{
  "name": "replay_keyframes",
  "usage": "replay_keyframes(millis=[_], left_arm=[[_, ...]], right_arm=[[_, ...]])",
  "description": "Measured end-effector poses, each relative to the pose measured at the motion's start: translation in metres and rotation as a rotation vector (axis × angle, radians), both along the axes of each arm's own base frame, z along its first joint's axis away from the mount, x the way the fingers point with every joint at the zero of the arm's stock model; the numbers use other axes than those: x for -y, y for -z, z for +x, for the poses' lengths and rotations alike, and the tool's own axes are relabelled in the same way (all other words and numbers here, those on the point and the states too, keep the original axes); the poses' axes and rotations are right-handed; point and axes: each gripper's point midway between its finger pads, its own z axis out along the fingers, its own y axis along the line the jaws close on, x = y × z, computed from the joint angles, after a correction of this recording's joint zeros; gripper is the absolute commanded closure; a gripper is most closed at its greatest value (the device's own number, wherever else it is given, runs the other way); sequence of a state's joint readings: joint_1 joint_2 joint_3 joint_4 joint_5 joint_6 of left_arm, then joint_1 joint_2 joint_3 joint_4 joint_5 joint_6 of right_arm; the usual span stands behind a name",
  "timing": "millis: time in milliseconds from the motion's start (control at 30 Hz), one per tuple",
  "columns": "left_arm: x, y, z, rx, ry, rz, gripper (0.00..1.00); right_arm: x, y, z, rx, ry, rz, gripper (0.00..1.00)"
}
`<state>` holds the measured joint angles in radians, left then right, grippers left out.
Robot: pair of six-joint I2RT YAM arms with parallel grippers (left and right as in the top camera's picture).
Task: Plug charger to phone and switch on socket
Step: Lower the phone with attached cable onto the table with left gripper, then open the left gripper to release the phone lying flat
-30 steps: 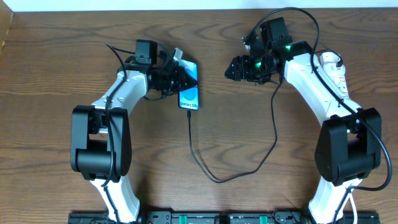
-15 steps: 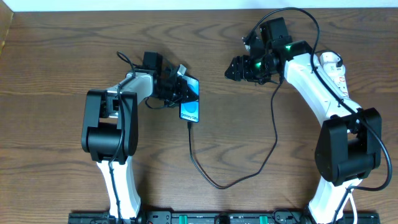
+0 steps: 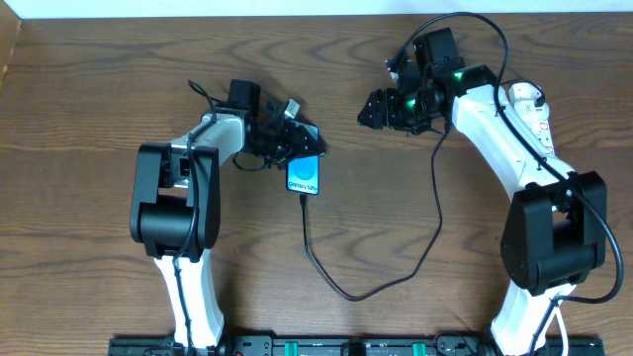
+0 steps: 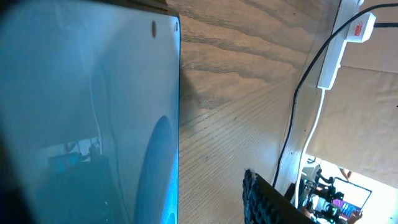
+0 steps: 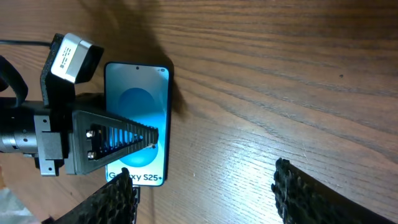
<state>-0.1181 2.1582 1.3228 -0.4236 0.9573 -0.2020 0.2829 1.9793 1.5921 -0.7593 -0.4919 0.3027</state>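
The phone (image 3: pixel 305 173), blue screen up, lies flat on the table left of centre. It also shows in the right wrist view (image 5: pixel 138 118), and it fills the left of the left wrist view (image 4: pixel 87 112). The charger's black cable (image 3: pixel 341 287) meets the phone's near end and loops right towards the socket (image 3: pixel 540 119), a white strip half hidden by my right arm. My left gripper (image 3: pixel 295 138) is open over the phone's far half, one finger (image 4: pixel 267 199) clear of its edge. My right gripper (image 3: pixel 374 109) is open and empty, hovering right of the phone (image 5: pixel 205 199).
In the left wrist view the socket (image 4: pixel 339 43) with a red mark (image 4: pixel 359 28) and the black cable (image 4: pixel 305 81) lie on the wood. The table's back edge runs along the top of the overhead view.
The phone has slid towards the table's front and now lies straight and flat. My left arm has turned and its gripper has shifted with it. The right arm has not moved.
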Motion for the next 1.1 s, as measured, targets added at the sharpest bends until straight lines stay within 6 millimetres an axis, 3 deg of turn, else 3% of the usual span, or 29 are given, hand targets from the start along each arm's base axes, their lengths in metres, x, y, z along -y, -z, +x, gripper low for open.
replay_keyframes(millis=[433,1100], left_arm=[[-0.001,0.0,0.0,0.004,0.002,0.101,0.39],[-0.035,0.004,0.01,0.041,-0.056,0.362,0.32]], right_arm=[[0.003,0.003,-0.002,-0.007,0.001,-0.022,0.29],[0.004,0.003,-0.003,-0.01,-0.002,-0.025,0.29]])
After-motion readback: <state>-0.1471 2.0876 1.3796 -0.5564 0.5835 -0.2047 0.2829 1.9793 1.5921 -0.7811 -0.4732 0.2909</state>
